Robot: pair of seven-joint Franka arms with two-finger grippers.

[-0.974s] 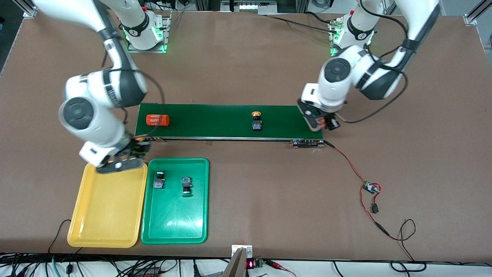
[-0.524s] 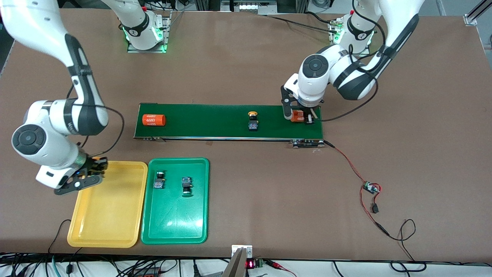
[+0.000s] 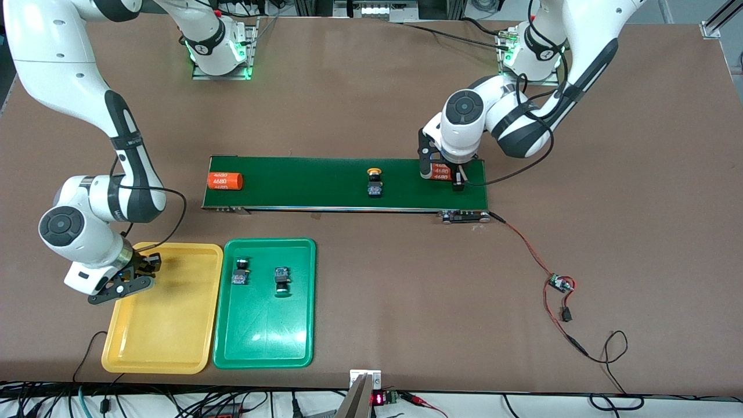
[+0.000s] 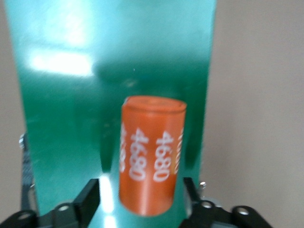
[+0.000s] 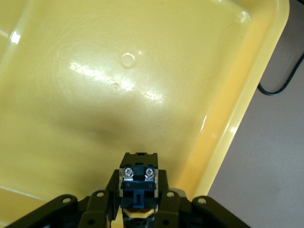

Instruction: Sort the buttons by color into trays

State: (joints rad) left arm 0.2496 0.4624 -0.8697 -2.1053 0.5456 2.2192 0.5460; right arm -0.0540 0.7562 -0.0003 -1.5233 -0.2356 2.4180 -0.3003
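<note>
Two green-capped buttons [image 3: 240,272] [image 3: 282,279] already lie in the green tray [image 3: 264,348], lower left of frame; right gripper [image 3: 134,273], fingers clenched on a yellow-capped button [image 5: 138,183], hangs over the yellow tray [image 3: 157,342]; another yellow-capped one [image 3: 375,182] waits mid-conveyor [image 3: 313,191], where left gripper [image 3: 442,173] straddles an orange cylinder [image 4: 151,159], fingers released.

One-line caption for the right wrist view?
Right gripper holding a button over the yellow tray.

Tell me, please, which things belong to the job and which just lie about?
Job: yellow plastic tray; green plastic tray; two green-capped buttons in it; yellow-capped button on the belt; another in the right gripper over the yellow tray.
Not: dark-green conveyor belt; two orange printed cylinders, one inside the left gripper; wired circuit board.
</note>
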